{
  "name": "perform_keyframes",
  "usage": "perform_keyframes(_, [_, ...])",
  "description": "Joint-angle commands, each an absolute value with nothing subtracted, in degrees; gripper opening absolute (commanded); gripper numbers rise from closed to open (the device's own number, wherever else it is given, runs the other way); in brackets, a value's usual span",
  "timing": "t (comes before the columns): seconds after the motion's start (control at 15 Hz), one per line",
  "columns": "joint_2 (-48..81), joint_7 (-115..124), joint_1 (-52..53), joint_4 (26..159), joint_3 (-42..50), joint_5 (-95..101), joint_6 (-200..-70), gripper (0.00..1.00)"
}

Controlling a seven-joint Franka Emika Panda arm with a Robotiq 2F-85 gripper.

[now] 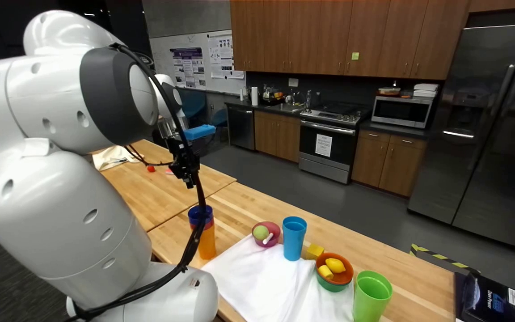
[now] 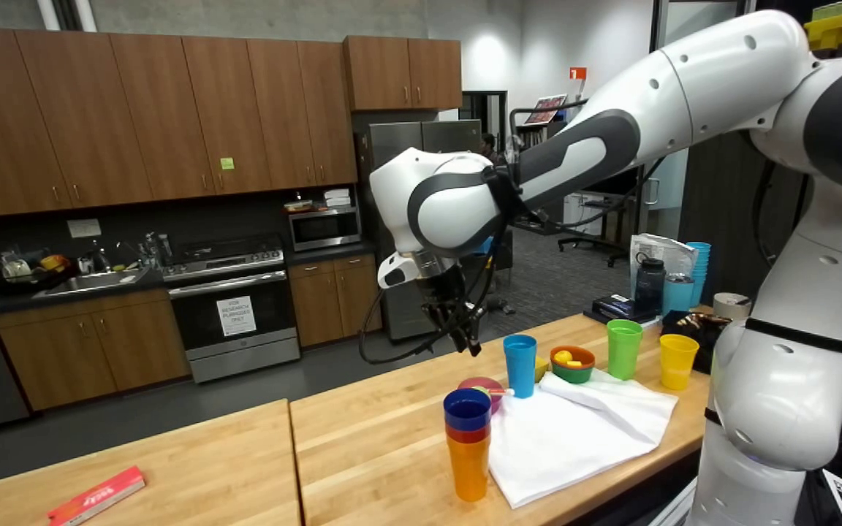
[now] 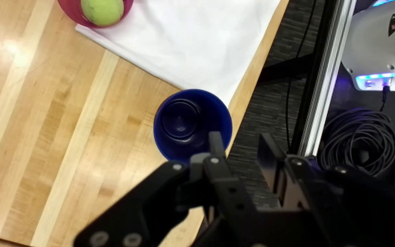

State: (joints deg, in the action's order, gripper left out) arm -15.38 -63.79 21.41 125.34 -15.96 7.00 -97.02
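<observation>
My gripper (image 3: 241, 140) is open and holds nothing. It hangs above the table, also seen in both exterior views (image 1: 189, 182) (image 2: 471, 347). Nearest to it is a stack of cups, with a dark blue cup (image 3: 183, 120) on top, red below it and an orange cup (image 2: 469, 467) at the bottom. One finger overlaps the blue cup's opening in the wrist view; the fingers look apart from and above it. A pink bowl (image 1: 272, 227) holds a green ball (image 3: 103, 11) and a whitish object. A light blue cup (image 1: 294, 239) stands beside it.
A white cloth (image 2: 574, 431) lies on the wooden table. An orange bowl (image 1: 349, 273) in a green one holds yellow items. A yellow block (image 1: 314, 251), green cup (image 1: 370, 297), yellow cup (image 2: 677, 361) and black box (image 1: 492, 299) stand further along. A red box (image 2: 99, 497) lies past the table seam.
</observation>
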Motion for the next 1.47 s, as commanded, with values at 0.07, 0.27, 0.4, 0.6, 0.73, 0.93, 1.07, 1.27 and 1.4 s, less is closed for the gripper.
perform_keyframes(0.07, [-15.28, -63.76, 21.45, 125.21, -15.94, 7.01, -96.9, 0.58])
perform_keyframes(0.27, [-16.08, -65.3, 20.87, 125.36, -15.1, 7.85, -94.71, 0.69])
perform_keyframes(0.4, [-16.41, -66.71, 20.66, 124.9, -14.19, 6.25, -91.84, 0.82])
perform_keyframes(0.6, [-16.21, -72.17, 20.9, 124.08, -12.86, 2.45, -86.41, 0.98])
perform_keyframes(0.73, [-14.91, -76.33, 20.62, 123.56, -11.92, -0.36, -81.52, 1.0])
perform_keyframes(0.93, [-13.98, -79.55, 20.23, 123.62, -11.97, -0.02, -77.02, 1.0])
perform_keyframes(1.07, [-14.48, -78.1, 20.01, 124.52, -12.68, 0.25, -78.46, 1.0])
perform_keyframes(1.27, [-13.9, -78.66, 19.88, 124.51, -12.71, 0.25, -78.18, 1.0])
perform_keyframes(1.4, [-13.81, -78.74, 19.87, 124.5, -12.72, 0.25, -78.16, 1.0])
